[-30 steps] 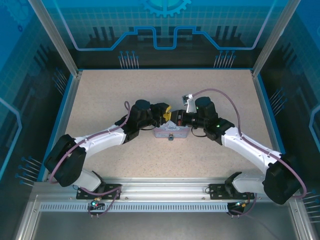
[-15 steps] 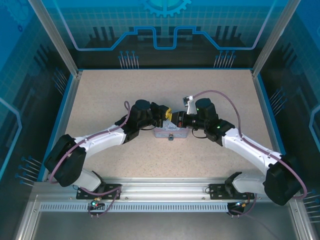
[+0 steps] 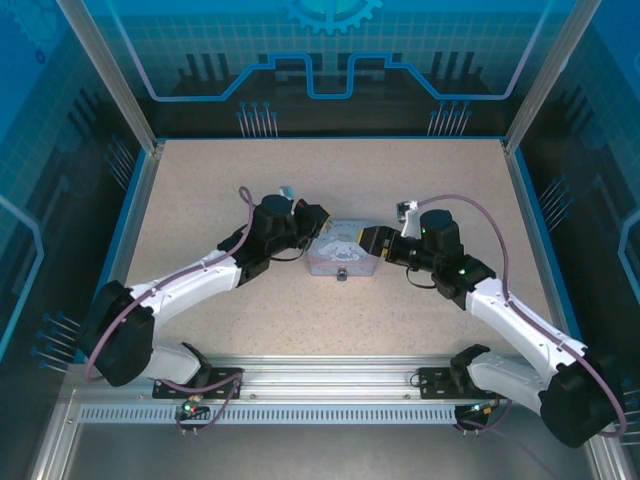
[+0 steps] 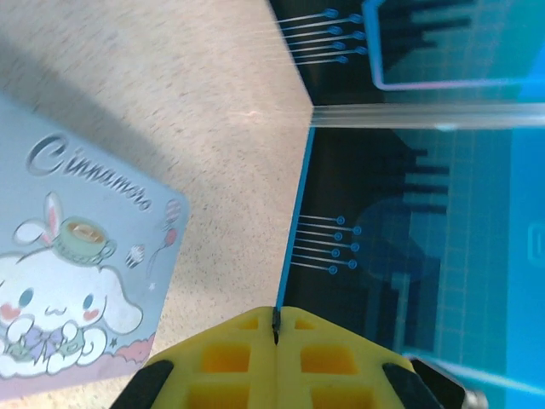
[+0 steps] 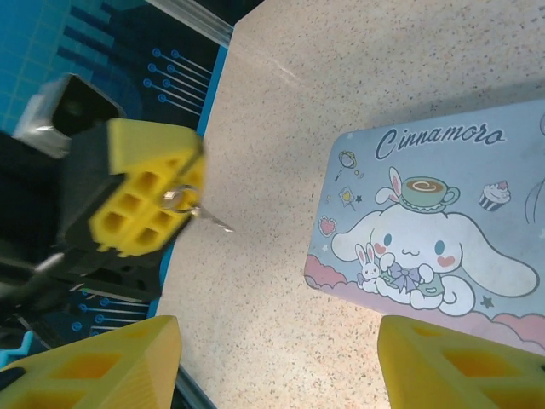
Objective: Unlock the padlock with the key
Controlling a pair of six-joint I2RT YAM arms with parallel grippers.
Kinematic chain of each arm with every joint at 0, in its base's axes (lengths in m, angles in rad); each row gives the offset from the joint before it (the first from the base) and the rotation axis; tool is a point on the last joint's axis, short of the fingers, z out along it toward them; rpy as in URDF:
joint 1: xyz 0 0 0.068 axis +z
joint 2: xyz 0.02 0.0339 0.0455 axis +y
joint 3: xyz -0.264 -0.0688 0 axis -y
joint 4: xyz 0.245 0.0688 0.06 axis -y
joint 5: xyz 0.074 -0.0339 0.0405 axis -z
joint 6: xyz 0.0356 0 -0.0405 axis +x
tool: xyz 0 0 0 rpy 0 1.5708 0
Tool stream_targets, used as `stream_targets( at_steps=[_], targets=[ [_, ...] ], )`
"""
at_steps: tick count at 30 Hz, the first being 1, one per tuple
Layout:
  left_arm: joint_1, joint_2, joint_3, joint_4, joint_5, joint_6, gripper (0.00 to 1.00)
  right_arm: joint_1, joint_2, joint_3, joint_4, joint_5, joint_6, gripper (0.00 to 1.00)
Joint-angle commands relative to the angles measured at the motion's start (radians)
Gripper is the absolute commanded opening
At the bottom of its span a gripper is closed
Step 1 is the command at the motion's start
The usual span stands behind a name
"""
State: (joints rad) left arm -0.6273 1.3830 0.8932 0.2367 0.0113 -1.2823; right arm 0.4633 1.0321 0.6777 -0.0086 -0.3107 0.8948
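Note:
The padlock [image 3: 342, 274] is a tiny dark piece hanging at the front edge of the pale blue cartoon tin [image 3: 343, 252]. My left gripper [image 3: 313, 226] hovers at the tin's left end, shut on the key. In the right wrist view the key [image 5: 209, 219] and its ring stick out of the left gripper's yellow fingers [image 5: 145, 204]. In the left wrist view a thin dark sliver of the key [image 4: 275, 322] shows between the pressed tips of the left gripper [image 4: 275, 331]. My right gripper [image 3: 370, 240] is open and empty at the tin's right end, its fingers [image 5: 94, 366] wide apart over the table.
The tin [image 5: 434, 230] lies flat in the middle of the speckled table [image 3: 330, 180], its printed lid [image 4: 68, 281] facing up. Blue enclosure walls [image 3: 135, 210] border the table left, right and back. Both arms angle in from the near rail.
The grippers met over the tin, then parted. The left one closed on the key and pulled back left. The right one opened and drew back to the right.

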Motion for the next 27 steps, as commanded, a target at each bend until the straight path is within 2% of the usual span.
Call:
stream_targets(
  at_steps=[1, 4, 10, 18, 27],
  targets=[
    [0.001, -0.05, 0.039, 0.021, -0.007, 0.289, 0.0, -0.007, 0.002, -0.016, 0.086, -0.026, 0.102, 0.63],
    [-0.003, -0.075, 0.027, 0.06, 0.0, 0.376, 0.0, 0.0, 0.037, -0.017, 0.186, -0.031, 0.195, 0.63],
    [-0.021, -0.109, -0.004, 0.143, -0.013, 0.477, 0.0, 0.03, 0.088, 0.01, 0.36, -0.024, 0.298, 0.51],
    [-0.043, -0.114, -0.064, 0.28, -0.052, 0.474, 0.0, 0.054, 0.142, 0.029, 0.502, -0.012, 0.385, 0.47],
    [-0.058, -0.105, -0.071, 0.316, -0.092, 0.442, 0.0, 0.103, 0.206, 0.065, 0.581, 0.007, 0.416, 0.43]
  ],
)
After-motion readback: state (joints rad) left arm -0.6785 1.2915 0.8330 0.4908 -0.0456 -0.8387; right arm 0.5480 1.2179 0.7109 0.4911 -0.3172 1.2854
